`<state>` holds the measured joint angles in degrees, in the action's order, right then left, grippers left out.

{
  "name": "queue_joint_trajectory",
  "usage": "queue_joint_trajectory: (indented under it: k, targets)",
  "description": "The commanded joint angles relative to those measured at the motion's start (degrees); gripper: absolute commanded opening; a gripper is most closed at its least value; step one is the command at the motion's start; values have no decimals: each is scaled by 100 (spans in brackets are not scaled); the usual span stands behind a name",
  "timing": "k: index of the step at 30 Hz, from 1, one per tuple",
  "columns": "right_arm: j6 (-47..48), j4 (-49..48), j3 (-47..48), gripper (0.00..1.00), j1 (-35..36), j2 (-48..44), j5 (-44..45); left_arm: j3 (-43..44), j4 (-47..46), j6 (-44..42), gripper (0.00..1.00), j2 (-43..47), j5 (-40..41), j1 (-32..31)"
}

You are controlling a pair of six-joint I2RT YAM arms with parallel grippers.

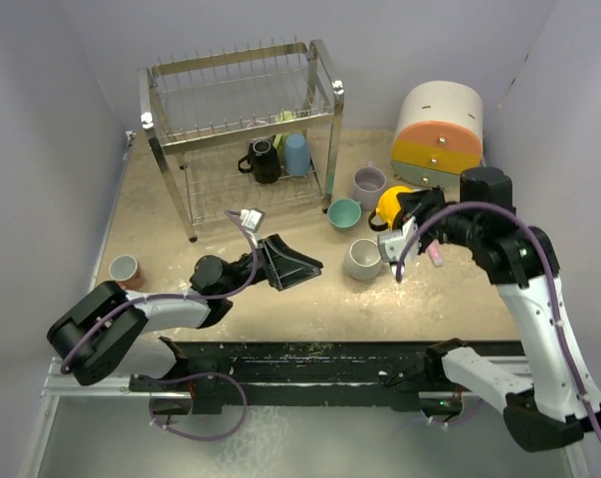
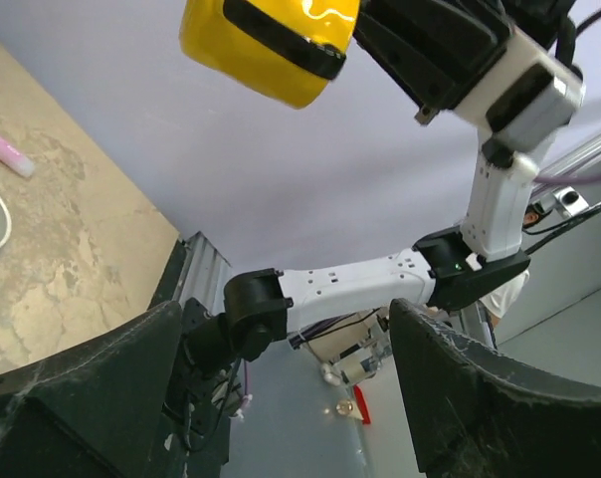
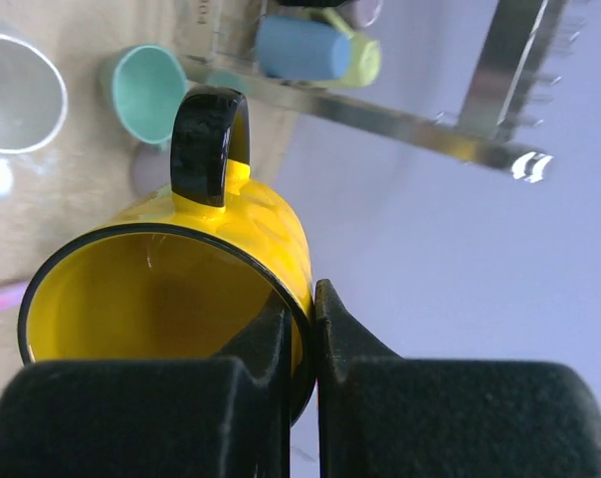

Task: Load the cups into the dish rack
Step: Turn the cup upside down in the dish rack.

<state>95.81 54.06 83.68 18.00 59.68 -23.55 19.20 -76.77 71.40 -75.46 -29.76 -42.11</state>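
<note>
The right gripper (image 3: pixel 302 299) grips the yellow mug (image 3: pixel 211 234) by its rim, aloft; it next needs carrying far-left into the rack (image 1: pixel 241 127) (left gripper (image 1: pixel 293 262) wide, empty).

The desk (image 1: pixel 450 299) is overlooked from above and behind; the yellow mug (image 1: pixel 390 206) is caught by all views, closest by the right wrist.
</note>
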Motion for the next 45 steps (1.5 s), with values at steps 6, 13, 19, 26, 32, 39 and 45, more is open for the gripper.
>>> queue_joint_trajectory:
  k: [6,13,19,26,32,39,45]
  targets:
    - [3035,-2334,-2302,0,19,-1945,-1070,629,-945,310,85,-618,1138,-926]
    - [3308,-2668,-2902,0,19,-2366,-1574,1032,-908,284,86,-1253,1166,-1280]
    - [3536,-2622,-3048,0,19,-2544,-1891,1501,-1494,519,86,-1990,1113,-1502]
    - [3787,-2581,-3269,0,19,-2760,-2080,1860,-1748,797,85,-2429,1042,-1550]
    - [3915,-2566,-3431,0,19,-2894,-2199,2085,-1721,905,74,-2639,1024,-1590]
    - [4250,-2388,-3556,0,18,-2977,-2222,2326,-1753,1138,53,-2894,895,-1615]
    - [4384,-2233,-3622,0,19,-3056,-2260,2356,-1762,1149,27,-2887,854,-1610]
